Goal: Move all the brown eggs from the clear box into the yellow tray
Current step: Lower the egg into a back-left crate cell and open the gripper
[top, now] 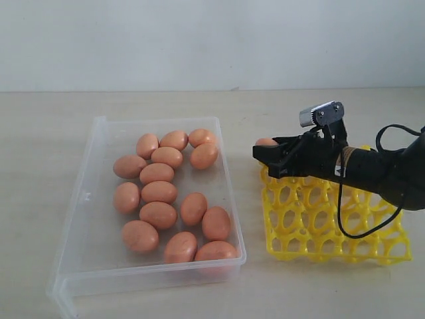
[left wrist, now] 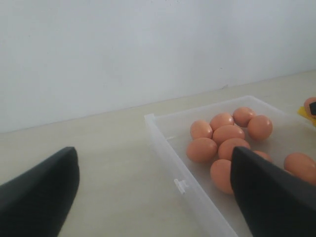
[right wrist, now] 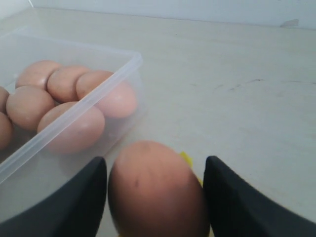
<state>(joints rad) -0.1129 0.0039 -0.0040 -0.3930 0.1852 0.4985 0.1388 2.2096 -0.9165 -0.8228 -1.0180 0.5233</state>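
Observation:
Several brown eggs (top: 159,192) lie in the clear box (top: 98,199) on the left. The yellow tray (top: 332,219) sits to its right. One brown egg (top: 265,141) rests at the tray's far left corner, between the fingers of my right gripper (top: 269,157). In the right wrist view that egg (right wrist: 155,190) fills the space between the black fingers (right wrist: 74,202), with thin slits of light beside it and a bit of yellow tray (right wrist: 186,159) behind. My left gripper (left wrist: 154,158) is wide open and empty off to the left of the box, away from the eggs (left wrist: 224,136).
The box and tray stand on a pale table (top: 299,106) in front of a white wall. The box's near wall (right wrist: 98,94) with several eggs (right wrist: 29,103) behind it lies close beside the right gripper. A black cable (top: 352,226) hangs over the tray.

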